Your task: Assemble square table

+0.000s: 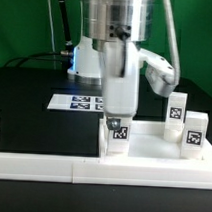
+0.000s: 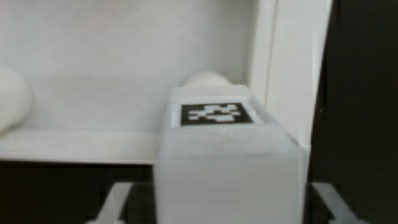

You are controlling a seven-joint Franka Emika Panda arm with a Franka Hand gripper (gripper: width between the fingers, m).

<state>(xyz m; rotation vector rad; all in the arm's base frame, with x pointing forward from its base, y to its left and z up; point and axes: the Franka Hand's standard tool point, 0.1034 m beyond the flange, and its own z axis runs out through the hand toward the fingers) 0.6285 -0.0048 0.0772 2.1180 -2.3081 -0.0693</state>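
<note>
Two legs (image 1: 186, 125) stand upright just beside each other near the exterior view's right end of the white rail (image 1: 101, 170), each with a black-and-white square tag on its face. No readable writing or brands anywhere, only tag patterns. The marker board (image 1: 79, 103) lies flat on the black table (image 1: 24, 95) behind the arm, well back from the front edge.

A third leg (image 1: 116, 129) is upright under the claw (image 1: 115, 122), tag facing the camera, at the near edge of the white slab (image 1: 147, 146), which lies against the rail at the table's front edge. The claw comes straight down on that leg. Looks clamped on it, but the fingers are mostly hidden by the wrist body, so cannot tell for sure.

Wrist view only: the leg (image 2: 222, 150) fills the middle, its tag on the far end, finger edges (image 2: 121, 200) close against both sides, the slab (image 2: 107, 70) beyond with a raised rim. Exterior view only: the other two legs, the board.
</note>
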